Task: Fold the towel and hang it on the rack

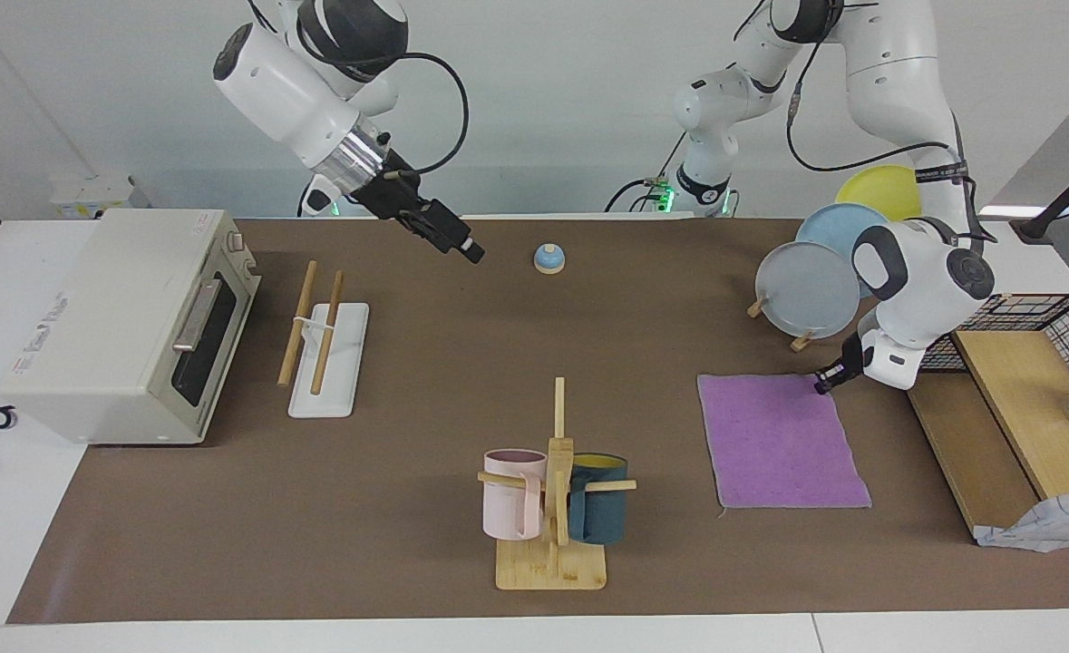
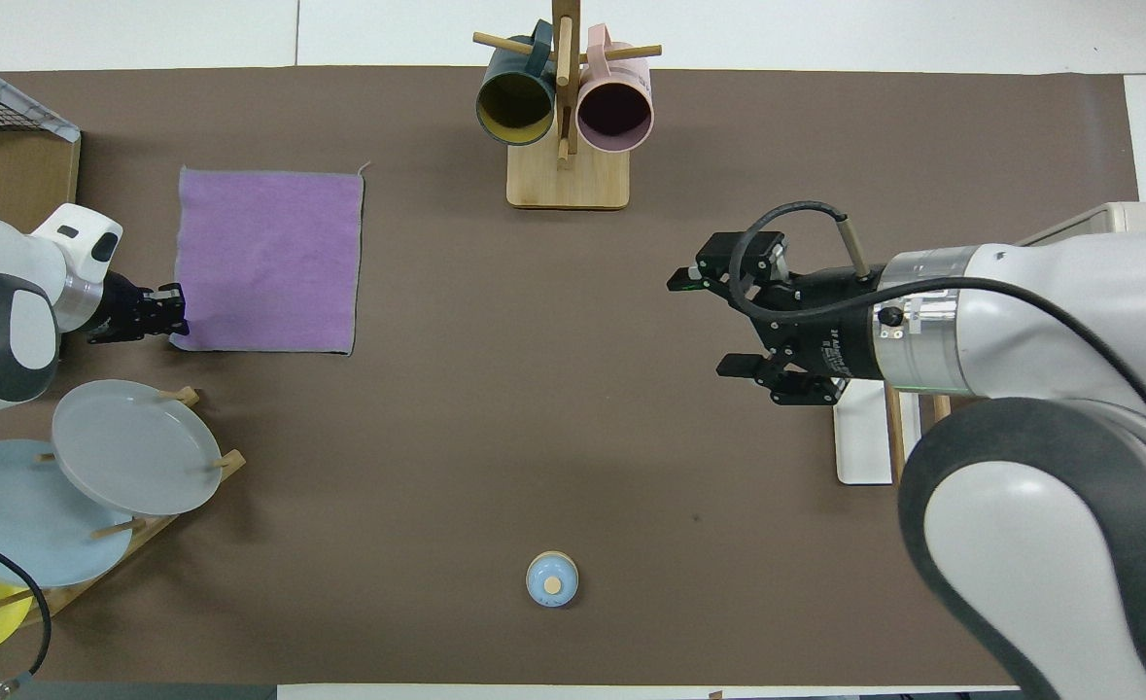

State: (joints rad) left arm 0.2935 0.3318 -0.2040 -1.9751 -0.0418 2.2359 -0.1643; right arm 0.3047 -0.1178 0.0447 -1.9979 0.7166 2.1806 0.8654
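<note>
The purple towel lies flat on the brown mat toward the left arm's end of the table; it also shows in the overhead view. My left gripper is low at the towel's corner nearest the robots, touching its edge. The rack, two wooden rods on a white base, stands in front of the toaster oven toward the right arm's end; in the overhead view only part of its base and rods shows under my right arm. My right gripper is open and empty, raised over the mat beside the rack.
A toaster oven stands at the right arm's end. A mug tree with two mugs stands at the mat's edge farthest from the robots. A small blue bell sits near the robots. A plate stand and a wooden shelf flank the towel.
</note>
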